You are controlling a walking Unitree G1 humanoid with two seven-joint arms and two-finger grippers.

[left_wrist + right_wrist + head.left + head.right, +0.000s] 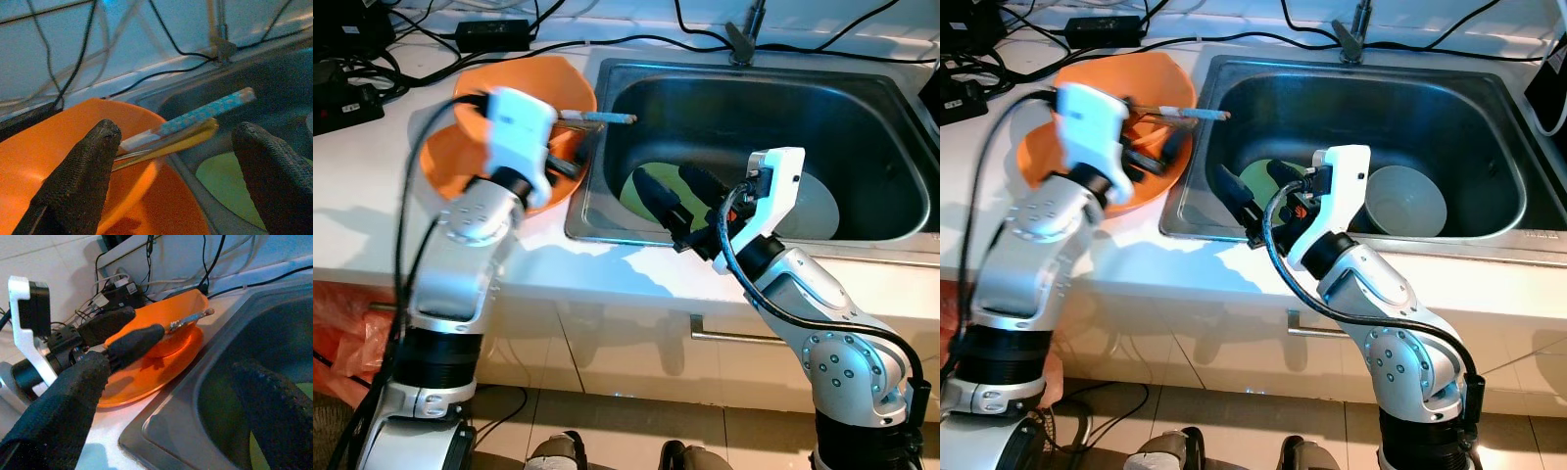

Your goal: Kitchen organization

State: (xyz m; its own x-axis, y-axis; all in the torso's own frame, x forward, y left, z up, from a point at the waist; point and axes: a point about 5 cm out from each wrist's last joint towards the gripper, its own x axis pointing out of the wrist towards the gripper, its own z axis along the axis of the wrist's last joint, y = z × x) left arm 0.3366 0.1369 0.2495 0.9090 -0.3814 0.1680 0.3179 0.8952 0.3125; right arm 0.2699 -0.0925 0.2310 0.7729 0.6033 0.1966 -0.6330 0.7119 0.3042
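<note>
The white counter (372,176) runs across the scene with a steel sink (901,108) set into its right part. A tangle of black cables (431,39) and a power brick lie along the far edge. Just left of the sink, touching its rim, sits an orange bowl (445,162), apparently nested on an orange plate. On the sink floor lie a grey bowl (1408,201) to the right and a yellow-green plate (641,191) to its left, partly hidden by the right arm.

The left gripper (171,161) hovers over the near side of the orange bowl, its fingers (80,174) spread wide and holding nothing. The right gripper (181,401) hangs over the near left part of the sink, fingers likewise apart and empty, pointing left toward the orange bowl.

Smallest are the utensils (195,120): a blue-patterned handle and a yellow one, side by side, resting in the orange bowl with their ends jutting right over the sink's rim.

The step in hand looks like gathering dishes from the sink, or the utensils, into one place. Either way, the next move calls for one gripper to descend and line its open fingers across a thin rim or handle before closing; the slender utensils would need a careful, centred pinch.
</note>
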